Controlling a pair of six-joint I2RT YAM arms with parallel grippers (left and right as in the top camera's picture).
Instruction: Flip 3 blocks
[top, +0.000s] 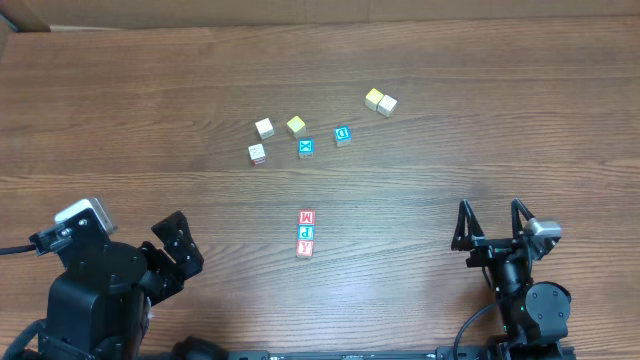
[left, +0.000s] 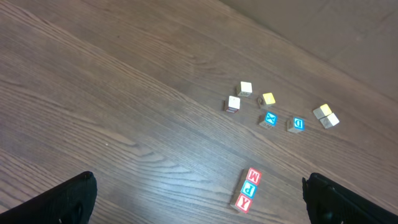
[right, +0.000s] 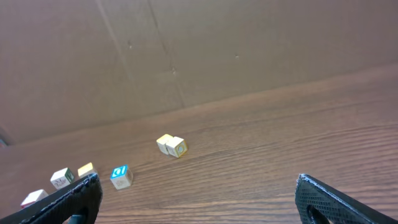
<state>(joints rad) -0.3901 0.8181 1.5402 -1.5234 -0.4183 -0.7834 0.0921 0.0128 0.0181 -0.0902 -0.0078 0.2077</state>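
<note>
Three letter blocks lie in a touching row at the table's middle, letters facing up: red M, blue P and red Y. The left wrist view shows the same row: M, P, Y. My left gripper is at the front left, open and empty, well to the left of the row; in its own view the left gripper has the row just inside its right finger. My right gripper is at the front right, open and empty; the right gripper does not see the row.
Behind the row are other cubes: a blue X cube, a blue D cube, a yellow cube, two white cubes, and a touching pair of pale cubes. A cardboard wall borders the table's far edge.
</note>
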